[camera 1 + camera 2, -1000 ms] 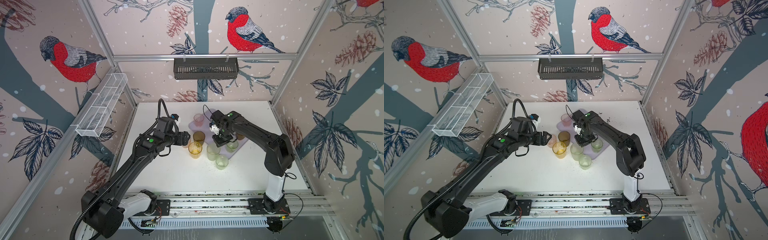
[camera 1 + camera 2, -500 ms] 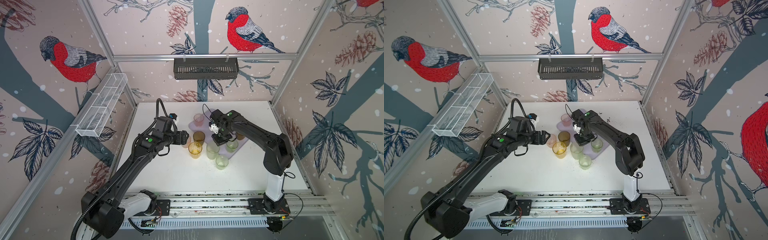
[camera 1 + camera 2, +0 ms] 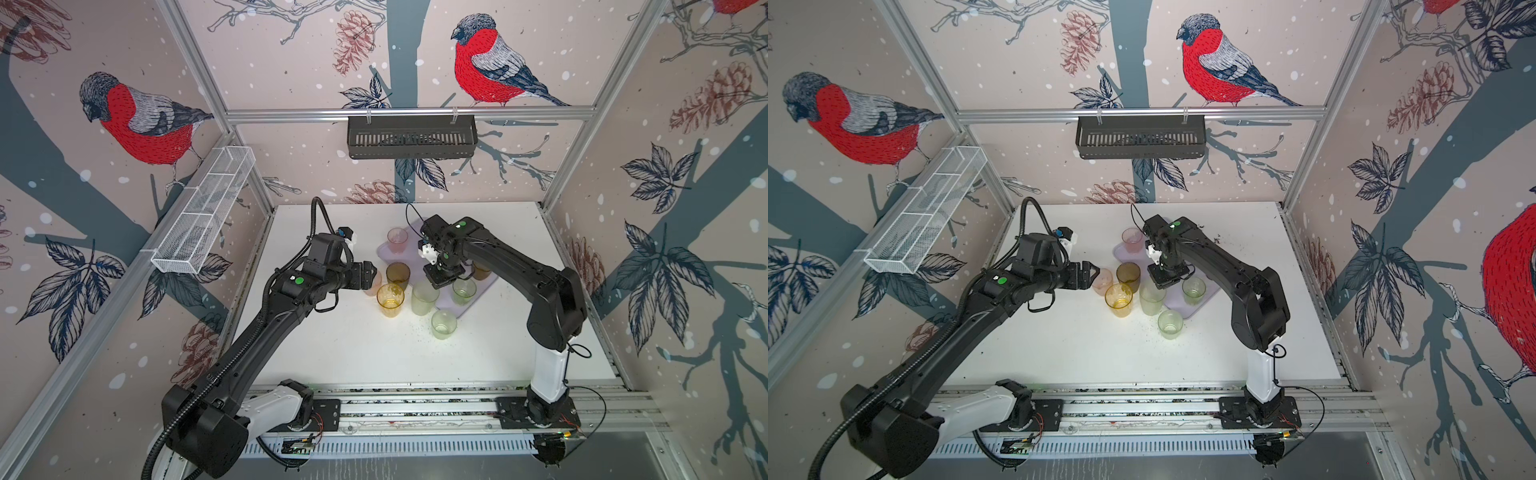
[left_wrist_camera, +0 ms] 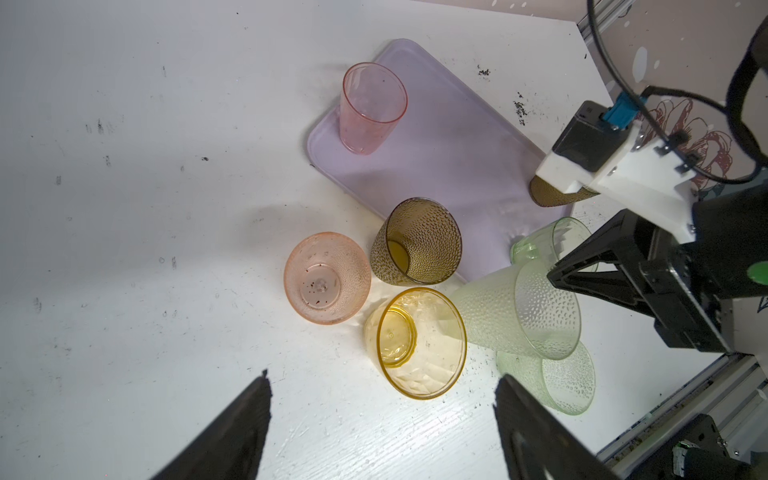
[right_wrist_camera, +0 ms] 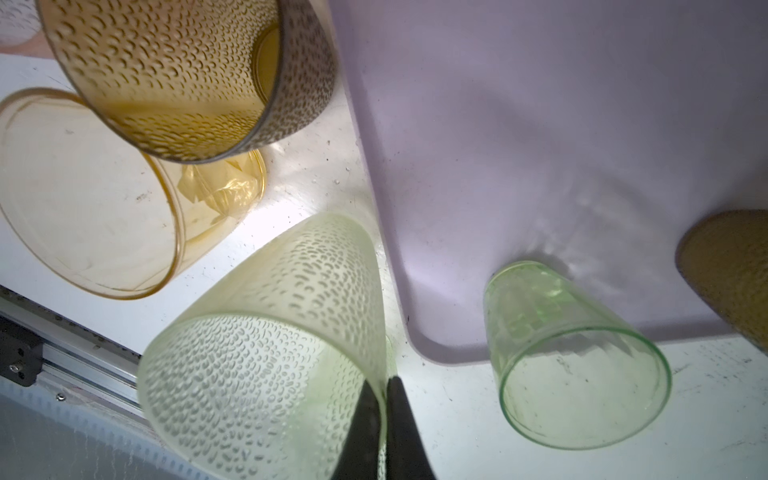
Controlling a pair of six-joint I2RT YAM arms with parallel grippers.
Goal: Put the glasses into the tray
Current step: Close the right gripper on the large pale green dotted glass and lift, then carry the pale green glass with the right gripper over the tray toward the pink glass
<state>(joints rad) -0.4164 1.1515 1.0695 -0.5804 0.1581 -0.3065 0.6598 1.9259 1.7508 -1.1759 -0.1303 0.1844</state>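
My right gripper point(image 5: 384, 384) is shut on the rim of the tall frosted glass point(image 5: 266, 332), one finger inside and one outside; the glass is just off the table beside the lilac tray point(image 4: 449, 158). On the tray stand a pink glass point(image 3: 397, 240), a green glass point(image 3: 463, 291) and a brown glass point(image 3: 482, 270) half hidden by the right arm. Off the tray are a brown dotted glass point(image 4: 415, 241), a pink dotted glass point(image 4: 326, 278), an amber glass point(image 4: 419, 345) and a short frosted glass point(image 3: 443, 324). My left gripper point(image 4: 382, 375) hangs open and empty by the pink dotted glass.
A black slatted basket point(image 3: 411, 137) hangs on the back wall and a white wire basket point(image 3: 203, 216) on the left wall. Dark crumbs point(image 4: 519, 108) lie on the white table point(image 3: 353, 345) beyond the tray. The metal rail point(image 3: 415, 407) runs along the front.
My right gripper's jaws have closed on the tall frosted glass's rim. The left arm has shifted only slightly, still open.
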